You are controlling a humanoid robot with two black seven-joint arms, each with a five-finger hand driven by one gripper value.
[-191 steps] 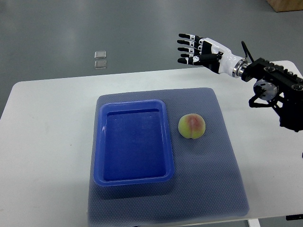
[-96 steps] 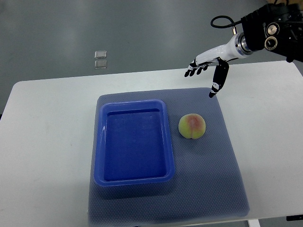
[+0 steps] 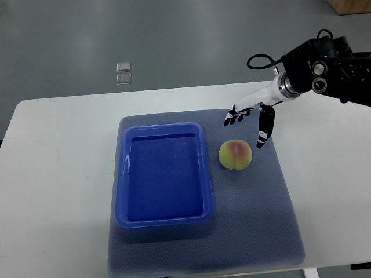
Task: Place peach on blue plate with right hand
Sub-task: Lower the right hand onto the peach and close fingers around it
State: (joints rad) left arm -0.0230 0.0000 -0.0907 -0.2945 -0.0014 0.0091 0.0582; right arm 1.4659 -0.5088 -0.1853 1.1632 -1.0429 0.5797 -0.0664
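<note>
Peach [image 3: 235, 154] sits on the grey mat [image 3: 255, 214], just right of the blue plate [image 3: 164, 215], which is more of a shallow tray and has nothing in it. From the top view, the only one there is, the right hand [image 3: 250, 120] hangs just above and behind the fruit with fingers [image 3: 232, 117] spread wide and thumb [image 3: 264, 133] pointing down, holding nothing, not touching yet as far as I can tell. The left arm isn't showing at all. To do the reach well, I'd bring the palm down centred over the peach so fingers and thumb straddle it. It's round, so an off-centre close could roll it away from the plate. Squeeze gently, soft skin.
</note>
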